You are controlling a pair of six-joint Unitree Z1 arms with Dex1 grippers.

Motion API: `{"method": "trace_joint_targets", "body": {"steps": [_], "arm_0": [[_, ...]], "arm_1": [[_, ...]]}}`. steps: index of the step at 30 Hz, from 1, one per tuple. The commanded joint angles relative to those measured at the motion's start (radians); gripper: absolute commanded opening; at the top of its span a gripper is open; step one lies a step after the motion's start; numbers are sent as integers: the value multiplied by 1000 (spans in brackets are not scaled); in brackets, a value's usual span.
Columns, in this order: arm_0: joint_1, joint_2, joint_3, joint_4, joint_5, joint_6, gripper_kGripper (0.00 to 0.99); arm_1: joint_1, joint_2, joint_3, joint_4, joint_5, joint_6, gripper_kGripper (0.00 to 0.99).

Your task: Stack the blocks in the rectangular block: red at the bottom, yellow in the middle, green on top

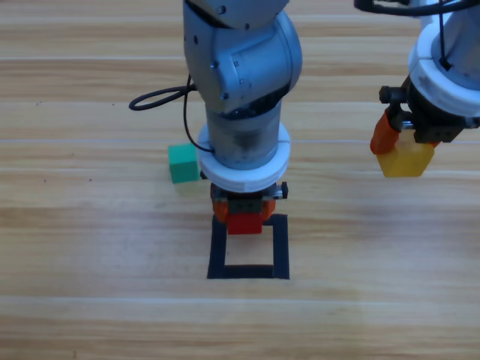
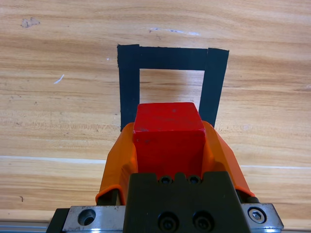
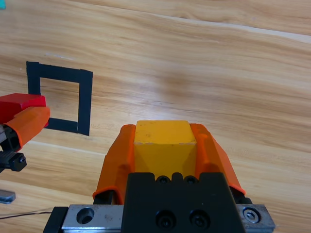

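Observation:
My left gripper point(image 1: 244, 217) is shut on the red cube point(image 1: 244, 222) and holds it over the near edge of the black tape frame point(image 1: 280, 247). The left wrist view shows that red cube point(image 2: 168, 136) clamped between the orange jaws of my left gripper point(image 2: 168, 145), with the frame point(image 2: 128, 87) just beyond and bare wood inside it. At the right, my right gripper point(image 1: 401, 146) is shut on the yellow cube point(image 1: 406, 160), held off to the side; the yellow cube point(image 3: 164, 145) fills the jaws in the right wrist view. The green cube point(image 1: 182, 163) rests on the table left of the left arm.
A black cable point(image 1: 161, 96) loops out from the left side of the left arm. In the right wrist view the frame point(image 3: 85, 99) and the left gripper with the red cube point(image 3: 19, 104) appear at the left.

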Motion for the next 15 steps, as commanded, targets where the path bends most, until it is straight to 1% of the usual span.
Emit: {"method": "trace_joint_targets", "body": {"steps": [1,6,15], "arm_0": [[-16,89,-17,6,-25,-11,66],[-16,118,-17,-10,-43,-3,66],[-16,141,-19,-20,-45,2,66]], "arm_1": [[33,79,10,-4,-30,-16,0],[33,87,5,-4,-30,-16,0],[31,93,-1,-4,-33,-16,0]]}}
